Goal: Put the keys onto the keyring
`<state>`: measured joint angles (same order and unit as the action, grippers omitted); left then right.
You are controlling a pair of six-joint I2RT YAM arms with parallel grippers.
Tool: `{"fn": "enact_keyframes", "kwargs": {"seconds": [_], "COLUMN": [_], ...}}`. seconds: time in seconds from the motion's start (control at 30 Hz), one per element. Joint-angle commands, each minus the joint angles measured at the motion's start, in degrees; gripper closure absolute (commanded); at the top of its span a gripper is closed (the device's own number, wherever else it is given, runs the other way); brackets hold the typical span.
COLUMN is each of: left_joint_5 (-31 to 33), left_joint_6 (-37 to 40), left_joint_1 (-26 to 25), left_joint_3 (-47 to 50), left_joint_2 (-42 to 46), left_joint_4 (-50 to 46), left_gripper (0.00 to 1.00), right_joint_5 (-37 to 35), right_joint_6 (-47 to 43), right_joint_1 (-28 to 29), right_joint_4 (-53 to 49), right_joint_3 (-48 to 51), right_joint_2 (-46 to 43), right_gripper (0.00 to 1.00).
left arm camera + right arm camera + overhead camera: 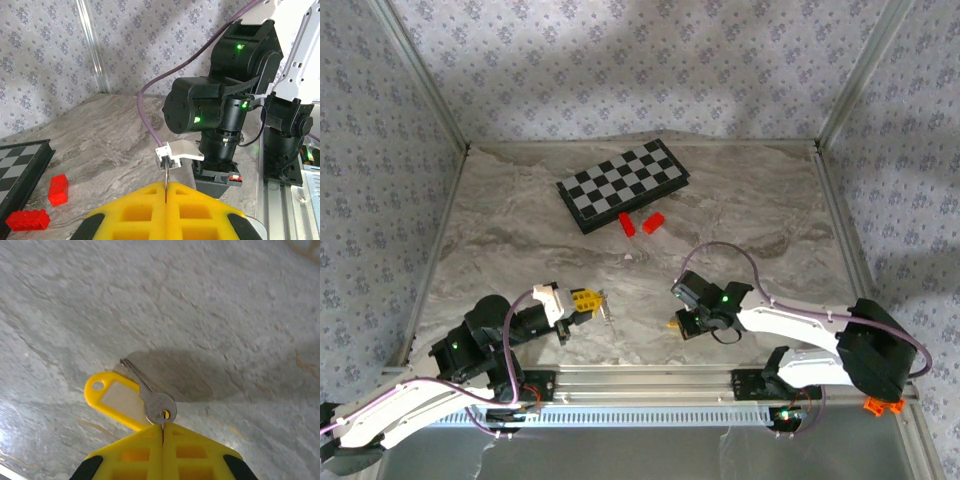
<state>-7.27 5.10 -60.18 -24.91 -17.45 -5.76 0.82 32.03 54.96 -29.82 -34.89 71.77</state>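
Note:
The keys [159,405] are a silver key with a round head and a yellow tag [117,397] behind it, hanging close over the marble table. My right gripper [163,426] is shut on them, pinching a thin metal loop that runs through the key's hole. From above, the keys [671,323] show as a small yellow piece at the right gripper [678,322], near the table's front. My left gripper [166,185] is shut on the keyring [165,176], a thin loop seen edge-on that sticks out past the fingertips. In the top view the left gripper [595,300] and the keyring [604,310] sit left of the right gripper.
A chessboard [625,185] lies at the back middle, with two red blocks [628,224] [653,222] in front of it. The right arm's black wrist [220,115] stands close ahead of my left fingers. A metal rail [640,385] runs along the near edge.

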Motion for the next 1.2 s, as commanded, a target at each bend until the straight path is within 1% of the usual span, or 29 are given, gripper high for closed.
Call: {"fn": "enact_keyframes", "kwargs": {"seconds": [0.0, 0.1, 0.2, 0.27, 0.43, 0.67, 0.7, 0.73, 0.8, 0.83, 0.87, 1.0, 1.1, 1.17], "left_joint_5": [-0.5, -0.4, -0.3, -0.2, 0.0, -0.1, -0.2, -0.3, -0.3, -0.5, -0.6, -0.9, -1.2, -1.3], "left_joint_6": [1.2, 1.1, 1.1, 1.2, 1.9, 2.0, 2.0, 2.0, 1.9, 1.8, 1.9, 1.9, 1.8, 1.7], "left_joint_1": [-0.5, -0.4, -0.4, -0.4, -0.4, -0.4, -0.5, -0.5, -0.5, -0.4, -0.5, -0.5, -0.4, -0.4], "left_joint_3": [-0.3, -0.1, 0.2, 0.4, 0.4, 0.5, 0.6, 0.6, 0.7, 0.7, 0.7, 0.9, 1.0, 1.0], "left_joint_2": [0.0, 0.0, 0.0, -0.1, -0.9, -1.5, -1.4, -1.3, -1.1, -1.1, -1.1, -1.2, -1.3, -1.3], "left_joint_4": [4.3, 3.8, 3.7, 3.8, 3.9, 3.9, 3.9, 3.9, 4.0, 4.1, 4.1, 4.4, 4.7, 4.8], "left_gripper": [1.0, 1.0, 1.0, 1.0, 1.0, 1.0, 1.0, 1.0, 1.0, 1.0, 1.0, 1.0, 1.0, 1.0], "right_joint_5": [0.6, 2.5, 5.4, 7.5, 9.9, 9.0, 8.3, 7.7, 6.5, 5.9, 4.9, 1.7, 0.9, 0.1], "right_joint_6": [2.5, 4.3, 6.4, 6.5, 4.5, 4.5, 4.5, 4.5, 4.5, 4.8, 5.6, 10.6, 15.6, 17.5], "right_joint_1": [0.9, 2.4, 3.6, 3.9, 3.9, 3.7, 3.6, 3.6, 3.7, 3.8, 4.0, 5.2, 6.6, 8.1], "right_joint_4": [-10.0, -13.2, -14.4, -15.0, -17.6, -17.7, -17.6, -17.5, -17.0, -16.6, -16.0, -12.0, -8.1, -6.8], "right_joint_3": [-2.3, -3.0, -2.9, -3.0, -4.4, -5.9, -6.1, -6.4, -6.5, -6.5, -6.2, -3.0, 1.7, 4.1], "right_joint_2": [2.1, 3.2, 3.9, 4.6, 6.7, 8.0, 8.0, 7.7, 6.6, 5.6, 4.3, -2.5, -7.2, -9.5], "right_gripper": [1.0, 1.0, 1.0, 1.0, 1.0, 1.0, 0.98, 0.95, 0.87, 0.81, 0.75, 0.61, 0.56, 0.56]}}
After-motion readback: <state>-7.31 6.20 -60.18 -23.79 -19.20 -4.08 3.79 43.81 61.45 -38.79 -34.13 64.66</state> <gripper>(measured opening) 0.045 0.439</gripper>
